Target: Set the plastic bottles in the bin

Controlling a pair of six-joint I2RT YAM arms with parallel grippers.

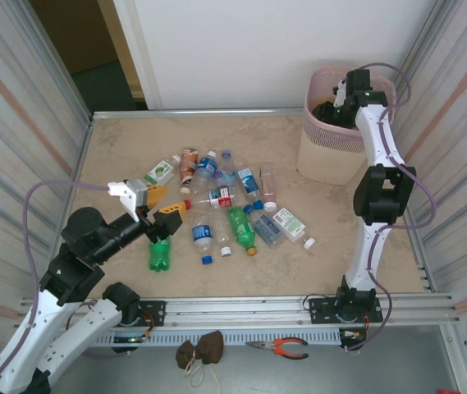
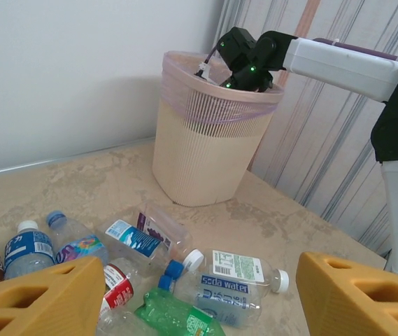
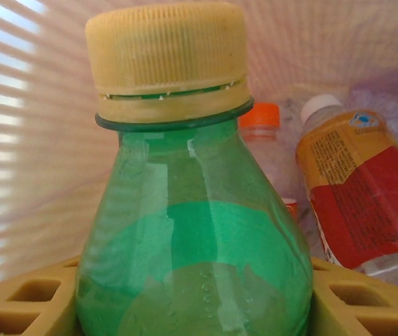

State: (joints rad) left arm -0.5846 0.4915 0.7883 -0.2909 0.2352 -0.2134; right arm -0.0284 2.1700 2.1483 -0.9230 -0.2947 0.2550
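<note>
My right gripper (image 3: pixel 195 308) is clenched on a green bottle (image 3: pixel 195 266) (yellow cap up), held inside the bin (image 1: pixel 319 160), above an orange-labelled bottle (image 3: pixel 363 203) lying at its bottom. My left gripper (image 1: pixel 161 220) hangs released, well apart from the bin, over the loose bottles (image 1: pixel 233 209) scattered on the table (image 1: pixel 331 238).

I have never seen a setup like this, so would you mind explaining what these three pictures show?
Two robot arms are bolted to a table's near edge. One picture looks down from above; the other two come from cameras on each wrist. Loose plastic bottles lie on the table. The left hand hangs open over them, empty. The right hand reaches into the pink bin, shut on a green bottle with a yellow cap. Other bottles already lie inside.
</note>
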